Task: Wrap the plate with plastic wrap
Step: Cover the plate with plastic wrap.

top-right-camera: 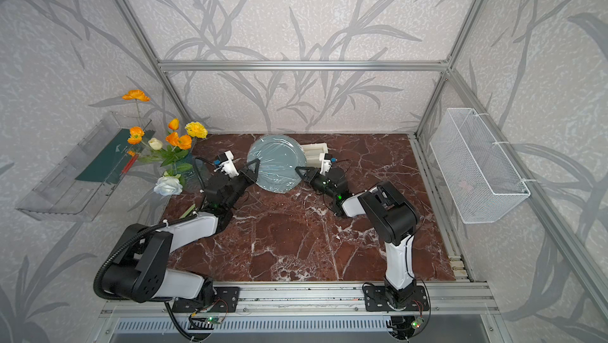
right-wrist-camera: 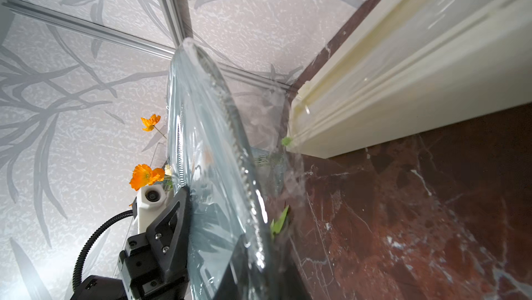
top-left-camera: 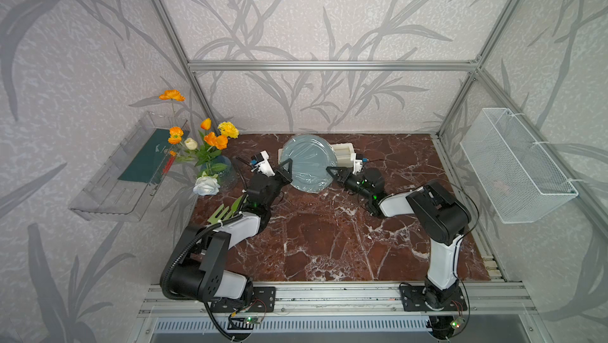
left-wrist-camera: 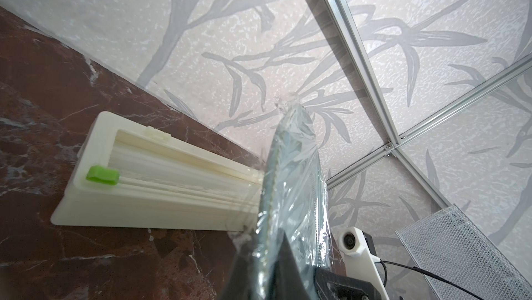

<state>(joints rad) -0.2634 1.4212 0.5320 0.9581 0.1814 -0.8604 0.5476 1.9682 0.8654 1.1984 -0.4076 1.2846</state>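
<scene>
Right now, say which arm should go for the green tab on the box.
Left, probably: the left tool grips the plate beside the box end carrying the green tab; the right tool clamps its opposite rim, farther off.

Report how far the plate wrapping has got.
Done: wrap covers the face of the plate, crinkled and glinting. In hand: left gripper and right gripper clamp opposite rims, holding it tilted up in front of the box. Left: film seems to trail from the plate toward the box, so it may need cutting free. Whether the edges are tucked underneath cannot be told.
</scene>
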